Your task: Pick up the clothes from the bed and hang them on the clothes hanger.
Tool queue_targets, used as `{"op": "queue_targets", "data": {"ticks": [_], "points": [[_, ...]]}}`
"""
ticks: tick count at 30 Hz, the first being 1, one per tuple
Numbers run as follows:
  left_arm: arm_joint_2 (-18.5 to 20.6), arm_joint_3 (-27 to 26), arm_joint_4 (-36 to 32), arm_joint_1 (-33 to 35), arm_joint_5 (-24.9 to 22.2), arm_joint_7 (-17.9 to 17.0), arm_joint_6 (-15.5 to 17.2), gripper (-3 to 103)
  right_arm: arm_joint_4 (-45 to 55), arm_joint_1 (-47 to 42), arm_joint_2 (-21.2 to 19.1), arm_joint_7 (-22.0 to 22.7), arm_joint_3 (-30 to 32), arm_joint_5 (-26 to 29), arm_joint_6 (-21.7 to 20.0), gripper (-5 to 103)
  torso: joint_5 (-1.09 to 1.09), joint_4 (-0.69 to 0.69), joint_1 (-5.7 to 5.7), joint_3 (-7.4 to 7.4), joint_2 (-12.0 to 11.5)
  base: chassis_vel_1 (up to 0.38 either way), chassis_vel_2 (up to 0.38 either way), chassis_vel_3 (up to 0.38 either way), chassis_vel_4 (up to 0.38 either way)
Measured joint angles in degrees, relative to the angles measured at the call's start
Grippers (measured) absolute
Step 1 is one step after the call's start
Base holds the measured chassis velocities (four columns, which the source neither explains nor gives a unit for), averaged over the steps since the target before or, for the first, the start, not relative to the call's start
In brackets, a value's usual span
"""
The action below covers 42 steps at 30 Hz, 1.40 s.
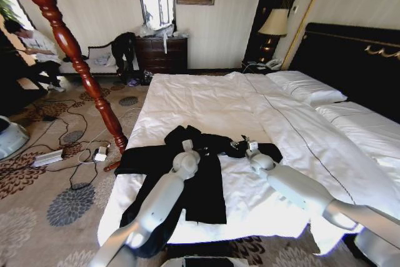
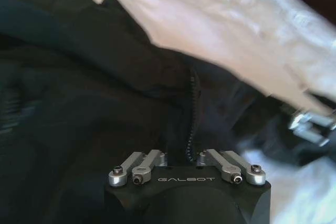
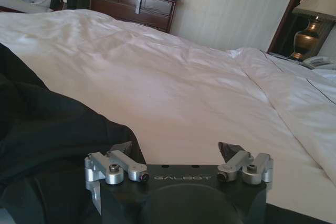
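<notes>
A bedroom with striped pale walls, a floral carpet, a dark dresser [image 1: 161, 54] against the far wall and a lamp [image 1: 273, 26] beside the black headboard [image 1: 350, 60]. The bed [image 1: 206, 101] takes up most of the head view, its white duvet rumpled, with white pillows [image 1: 306, 85] near the headboard. A turned wooden post [image 1: 75, 54] of reddish brown stands at the bed's corner on the robot's left.

The clothes [image 1: 200, 179], a black jacket, lie spread on the near part of the bed, sleeves out to both sides and the hem reaching toward the bed's front edge.

Both arms reach out over the jacket. The left gripper [image 1: 187, 146] is down at the jacket's upper middle; in the left wrist view its fingers are only a little apart, and the black fabric with its zipper [image 2: 192, 114] lies directly ahead of them and to either side. The right gripper [image 1: 250, 145] sits at the jacket's sleeve on the robot's right. In the right wrist view its fingers [image 3: 229, 151] are spread apart, one at the edge of the black cloth [image 3: 47, 140], the other over bare white duvet [image 3: 173, 93], with open bed stretching ahead of them.
</notes>
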Motion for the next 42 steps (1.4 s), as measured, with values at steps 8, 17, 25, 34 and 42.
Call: {"op": "queue_targets", "data": {"ticks": [8,17,25,34,42], "points": [[14.5,0.1,-8.3,-3.0,9.5,1.6,2.2,62,3.6,-3.4,-3.1,1.2,3.7,-0.6,-0.7,100,0.00,0.00,-0.01,0.00,0.0,0.000,0.000,0.000,0.000],[17.4,1.4,3.5,-15.9,5.7,6.9,6.7,94,7.7,-6.0,-5.7,2.8,7.1,-0.6,-1.9,100,-0.01,0.02,0.00,0.01,0.0,0.000,0.000,0.000,0.000],[19.0,11.2,7.9,-21.4,5.6,15.3,6.8,100,8.7,-7.8,-5.0,3.5,10.3,-1.2,-2.5,100,0.01,-0.01,0.00,0.01,0.0,0.000,0.000,0.000,0.000],[19.0,20.8,12.9,-26.5,6.7,22.2,6.7,100,6.8,-8.8,-2.0,2.8,14.2,-2.9,-2.6,100,0.02,0.01,0.00,0.01,0.0,0.000,0.000,0.000,0.000],[15.5,24.4,23.0,-30.9,9.2,27.5,6.6,100,7.6,-10.9,-0.7,2.2,16.9,-4.0,-2.5,100,0.02,0.00,0.00,0.01,0.0,0.000,0.000,0.000,0.000]]}}
